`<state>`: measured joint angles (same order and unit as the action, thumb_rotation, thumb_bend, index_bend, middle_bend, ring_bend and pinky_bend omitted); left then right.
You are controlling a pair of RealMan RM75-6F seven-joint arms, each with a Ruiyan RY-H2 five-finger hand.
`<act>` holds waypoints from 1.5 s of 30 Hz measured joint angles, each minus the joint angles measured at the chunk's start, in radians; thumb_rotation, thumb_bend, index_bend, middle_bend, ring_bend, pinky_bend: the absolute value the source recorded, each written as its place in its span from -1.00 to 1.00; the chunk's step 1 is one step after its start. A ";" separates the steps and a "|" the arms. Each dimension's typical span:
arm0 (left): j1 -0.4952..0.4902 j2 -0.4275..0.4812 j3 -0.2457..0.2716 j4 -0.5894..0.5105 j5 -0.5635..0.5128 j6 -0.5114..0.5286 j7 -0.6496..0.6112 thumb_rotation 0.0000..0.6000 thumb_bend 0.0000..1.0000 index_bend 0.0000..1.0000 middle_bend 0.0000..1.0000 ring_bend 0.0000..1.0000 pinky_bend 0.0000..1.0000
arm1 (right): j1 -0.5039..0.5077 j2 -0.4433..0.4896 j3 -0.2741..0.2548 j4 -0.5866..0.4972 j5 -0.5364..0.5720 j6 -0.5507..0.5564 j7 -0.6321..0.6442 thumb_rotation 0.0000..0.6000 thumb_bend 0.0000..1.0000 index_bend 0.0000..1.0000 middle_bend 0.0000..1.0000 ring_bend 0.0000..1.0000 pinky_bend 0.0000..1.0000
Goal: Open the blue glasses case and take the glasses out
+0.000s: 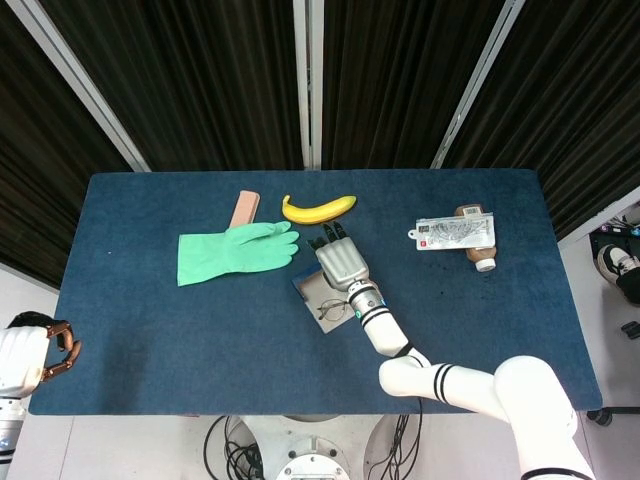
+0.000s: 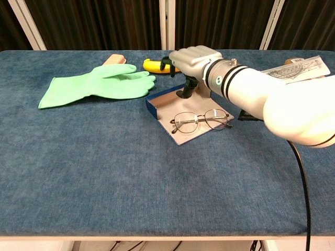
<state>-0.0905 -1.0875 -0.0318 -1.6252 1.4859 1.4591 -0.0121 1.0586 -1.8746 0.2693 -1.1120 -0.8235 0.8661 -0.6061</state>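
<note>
Blue glasses case (image 2: 163, 102) taken as landmark; it lies open on the blue table (image 2: 104, 172), lid flap spread flat toward the robot, pale lining up. Glasses (image 2: 201, 120) rest on the near end of that flap, lenses upright-ish and temples folded out, partly overhanging the flap's right edge; in the head view they sit at the case's near corner (image 1: 333, 308). Right hand (image 2: 192, 58) is over the far part of the case, palm down, fingers open and stretched past the case toward the banana, dark thumb (image 2: 186, 90) reaching down to the lining just behind the glasses; it holds neither frame nor case as far as I can see, though whether the thumb actually presses the lining I cannot tell. Left hand (image 1: 55, 352) is far left of the case, off the table edge, fingers curled, nothing visible in it. Beyond the case: banana (image 2: 155, 66); left of it, green rubber glove (image 2: 99, 83) and a pinkish block (image 2: 115, 58); well to the right, a packet and bottle (image 1: 462, 236). Judgement: opening step is done; glasses are out of the tray but still on the flap. Next move calls for shifting the right hand toward the robot, over the frame, and pinching at the bridge or a temple, lightly, then lifting clear of the case.
</note>
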 measured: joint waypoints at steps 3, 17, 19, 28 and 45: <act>0.000 0.000 0.000 -0.001 0.001 0.000 0.001 1.00 -0.25 0.31 0.33 -0.14 -0.38 | -0.017 0.049 0.002 -0.081 -0.012 0.013 0.008 1.00 -0.45 -0.87 -0.60 -1.00 -1.00; 0.001 -0.001 0.001 -0.003 0.000 0.002 0.010 1.00 -0.25 0.31 0.33 -0.14 -0.38 | -0.180 0.294 -0.139 -0.423 -0.110 0.064 0.076 1.00 -0.44 -0.22 -0.59 -1.00 -1.00; 0.001 -0.001 0.000 -0.003 0.000 0.002 0.010 1.00 -0.25 0.31 0.33 -0.14 -0.38 | -0.183 0.287 -0.144 -0.411 -0.111 0.058 0.080 1.00 -0.45 -0.22 -0.59 -1.00 -1.00; 0.001 0.000 0.001 -0.003 0.000 0.001 0.006 1.00 -0.25 0.31 0.33 -0.14 -0.38 | -0.180 0.241 -0.152 -0.351 -0.107 0.029 0.088 1.00 -0.45 -0.16 -0.57 -1.00 -1.00; 0.000 0.002 0.001 -0.003 0.002 0.001 0.000 1.00 -0.25 0.31 0.33 -0.14 -0.38 | -0.163 0.193 -0.140 -0.289 -0.084 -0.006 0.089 1.00 -0.25 0.05 -0.48 -1.00 -1.00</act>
<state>-0.0901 -1.0860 -0.0308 -1.6278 1.4877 1.4601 -0.0119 0.8955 -1.6816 0.1298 -1.4006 -0.9078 0.8605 -0.5175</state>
